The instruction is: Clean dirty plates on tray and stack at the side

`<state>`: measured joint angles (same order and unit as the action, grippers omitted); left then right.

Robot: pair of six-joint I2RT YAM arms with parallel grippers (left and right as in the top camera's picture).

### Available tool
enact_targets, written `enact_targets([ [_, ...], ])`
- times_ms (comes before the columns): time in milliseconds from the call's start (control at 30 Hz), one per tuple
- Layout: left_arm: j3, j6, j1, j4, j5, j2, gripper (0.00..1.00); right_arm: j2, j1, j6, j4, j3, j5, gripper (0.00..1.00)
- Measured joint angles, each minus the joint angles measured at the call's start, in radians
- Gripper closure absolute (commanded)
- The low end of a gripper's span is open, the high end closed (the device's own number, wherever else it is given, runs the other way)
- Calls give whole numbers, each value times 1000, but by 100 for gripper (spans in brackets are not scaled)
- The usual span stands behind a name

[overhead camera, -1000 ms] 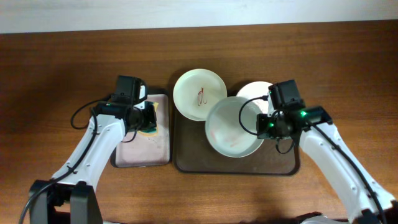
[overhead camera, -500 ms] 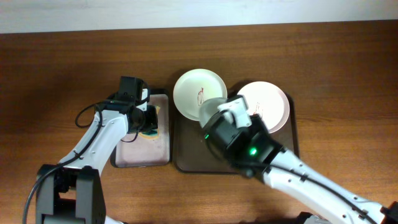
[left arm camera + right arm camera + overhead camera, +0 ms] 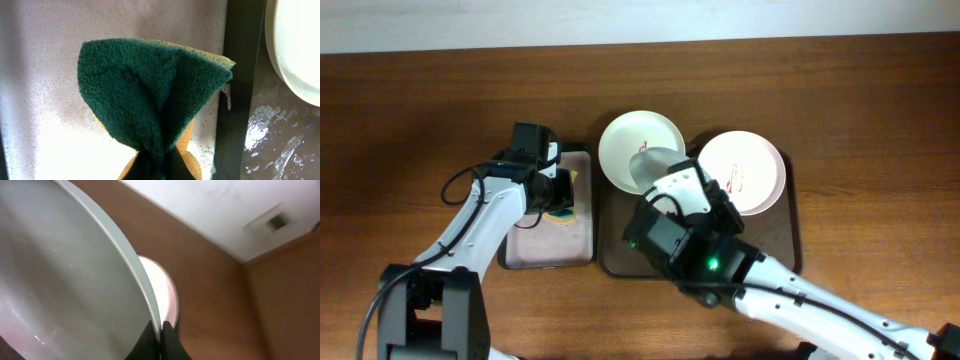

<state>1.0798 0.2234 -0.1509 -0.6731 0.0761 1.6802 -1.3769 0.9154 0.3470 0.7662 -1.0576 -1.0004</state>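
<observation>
My right gripper (image 3: 161, 325) is shut on the rim of the pale green plate (image 3: 65, 280) and holds it tilted on edge, high above the dark brown tray (image 3: 615, 255). In the overhead view a grey part of that plate (image 3: 655, 163) shows past the raised right arm (image 3: 690, 235). Two white plates with red-brown marks lie on the tray, one at the back left (image 3: 625, 140) and one at the right (image 3: 755, 165). My left gripper (image 3: 155, 162) is shut on a green and yellow sponge (image 3: 150, 95) over the small tray (image 3: 545, 245).
The small dark-rimmed tray with a pinkish wet inside (image 3: 45, 75) lies left of the brown tray. Its dark rim (image 3: 240, 75) and the back left plate's edge (image 3: 295, 45) show in the left wrist view. Bare wooden table (image 3: 880, 120) lies to the right.
My right arm has lifted the pale green plate off the tray and swung it up towards the camera, tilted on edge. The right white plate is uncovered. The left gripper has barely moved.
</observation>
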Motion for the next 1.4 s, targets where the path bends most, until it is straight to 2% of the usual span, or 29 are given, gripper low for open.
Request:
enact_targets([
  [100, 0, 0, 0, 0, 0, 0, 100, 0, -109, 74, 5, 0, 125, 96],
  [300, 0, 0, 0, 0, 3, 0, 100, 0, -439, 140, 8, 0, 414, 96],
  [500, 0, 0, 0, 0, 3, 0, 100, 0, -899, 154, 8, -2, 789, 96],
  [567, 0, 0, 0, 0, 3, 0, 100, 0, -1113, 155, 22, -2, 908, 96],
  [700, 0, 0, 0, 1, 3, 0, 100, -16, -1387, 154, 65, -3, 995, 96],
  [767, 0, 0, 0, 1, 3, 0, 100, -54, -1471, 151, 66, -3, 1012, 96],
  [867, 0, 0, 0, 0, 3, 0, 100, -137, -1543, 150, 63, -3, 1026, 96],
  [1000, 0, 0, 0, 0, 3, 0, 100, -240, -1567, 150, 45, -2, 1032, 96],
  [1033, 0, 0, 0, 0, 3, 0, 100, -259, -1567, 150, 39, -1, 1040, 90],
  [1100, 0, 0, 0, 0, 3, 0, 99, -268, -1567, 145, 20, 0, 1060, 66],
  [1267, 0, 0, 0, 0, 3, 0, 99, -268, -1556, 72, -30, -4, 1291, 61],
  [1400, 0, 0, 0, 0, 3, 0, 99, -268, -1432, -18, -14, -60, 1407, 53],
])
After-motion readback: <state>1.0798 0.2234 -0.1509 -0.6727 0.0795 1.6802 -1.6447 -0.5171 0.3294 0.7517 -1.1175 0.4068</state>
